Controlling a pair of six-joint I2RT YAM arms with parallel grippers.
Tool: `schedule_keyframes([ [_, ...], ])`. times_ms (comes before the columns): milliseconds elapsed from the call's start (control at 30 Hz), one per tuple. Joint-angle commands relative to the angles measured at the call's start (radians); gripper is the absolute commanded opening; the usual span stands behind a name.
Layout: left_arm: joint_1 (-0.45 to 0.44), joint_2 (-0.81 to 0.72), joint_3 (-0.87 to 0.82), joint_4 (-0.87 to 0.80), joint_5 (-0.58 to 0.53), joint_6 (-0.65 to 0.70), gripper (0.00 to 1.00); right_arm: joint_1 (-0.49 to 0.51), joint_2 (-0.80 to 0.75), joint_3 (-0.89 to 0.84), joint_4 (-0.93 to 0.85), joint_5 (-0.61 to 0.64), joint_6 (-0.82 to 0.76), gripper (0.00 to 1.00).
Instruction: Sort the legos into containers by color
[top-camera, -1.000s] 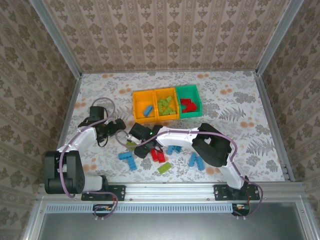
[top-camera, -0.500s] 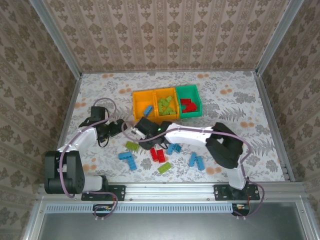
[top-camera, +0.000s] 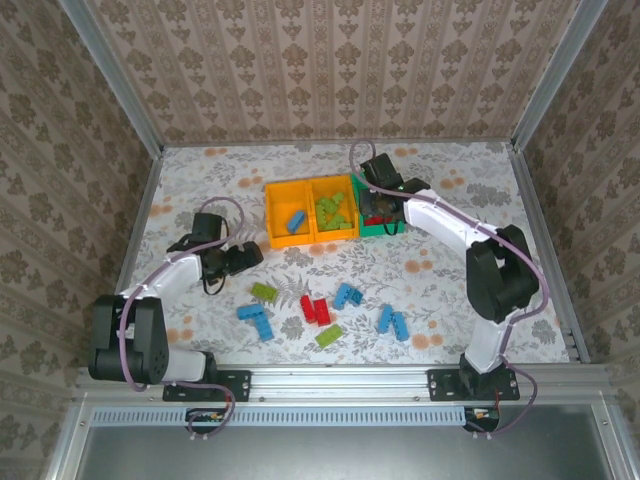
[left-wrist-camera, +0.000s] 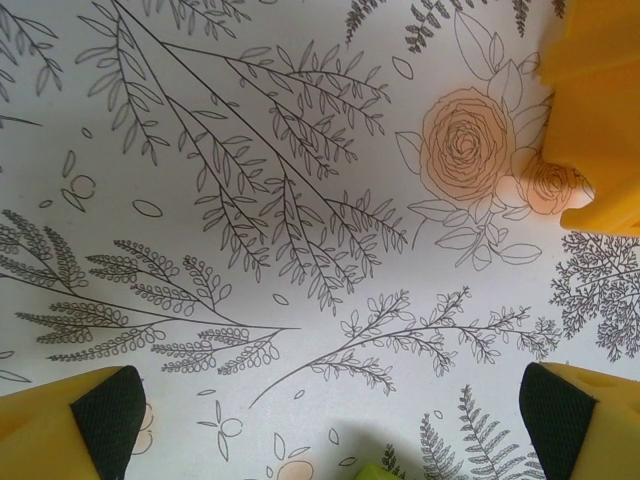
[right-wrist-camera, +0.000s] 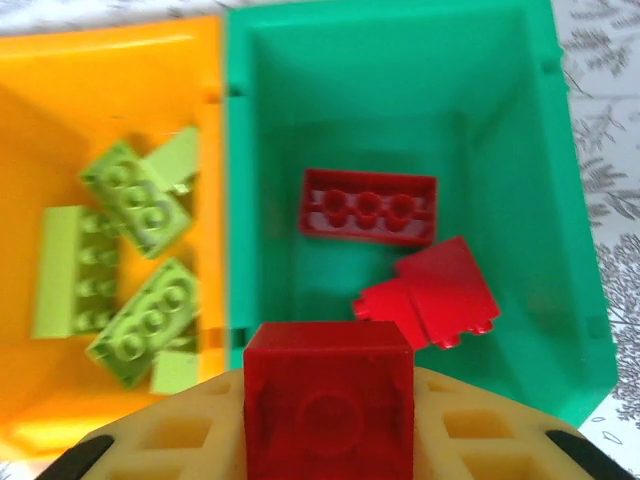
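- The left orange bin (top-camera: 290, 214), the middle orange bin (top-camera: 333, 209) and the green bin (right-wrist-camera: 385, 60) stand touching in a row at 12 o'clock on the surface (top-camera: 500, 200). There is open room on every side of them.
- The loose legos (top-camera: 314, 308) lie scattered at 6 o'clock from that row, the nearest ones close to the surface's front edge.
- The right gripper (top-camera: 377, 203) hangs over the green bin, clamped on a red brick (right-wrist-camera: 328, 400). A longer red piece (right-wrist-camera: 368, 205) lies inside with its long axis running 9 to 3 o'clock in the wrist view.
- The right arm reaches from its base at 5 o'clock, with its elbow out toward 3 o'clock.
- The left gripper (left-wrist-camera: 330, 410) points toward 3 o'clock, low over bare surface. Its jaws are spread wide and hold nothing.
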Motion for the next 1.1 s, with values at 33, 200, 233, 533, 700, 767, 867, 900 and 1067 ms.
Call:
schedule_keyframes([
  [33, -0.008, 0.009, 0.026, -0.003, -0.013, 0.023, 1.00, -0.027, 0.071, 0.063, -0.097, 0.001, 0.077, 0.34],
  [200, -0.009, 0.009, 0.018, -0.004, -0.018, 0.025, 1.00, -0.042, 0.129, 0.110, -0.116, 0.002, 0.075, 0.43],
  [233, -0.009, 0.010, 0.018, -0.004, -0.018, 0.025, 1.00, -0.041, 0.137, 0.115, -0.120, 0.009, 0.075, 0.45],
  [533, -0.009, 0.019, 0.018, 0.003, -0.020, 0.025, 1.00, -0.017, 0.066, 0.068, -0.111, 0.022, 0.033, 0.82],
  [700, -0.011, 0.025, 0.016, 0.014, -0.020, 0.022, 1.00, 0.018, -0.072, -0.075, -0.108, 0.032, 0.055, 0.87],
  [767, -0.013, 0.028, 0.018, 0.018, -0.021, 0.025, 1.00, 0.036, -0.134, -0.162, -0.071, 0.014, 0.036, 0.87],
  [867, -0.020, 0.031, 0.024, 0.018, -0.022, 0.030, 1.00, 0.061, -0.217, -0.290, -0.028, -0.023, 0.000, 0.87],
  [900, -0.024, 0.028, 0.027, 0.017, -0.026, 0.033, 1.00, 0.062, -0.237, -0.315, -0.046, -0.049, 0.006, 0.87],
  [1067, -0.057, 0.013, 0.040, 0.023, -0.064, 0.045, 1.00, 0.069, -0.301, -0.351, -0.310, -0.012, 0.197, 0.87],
])
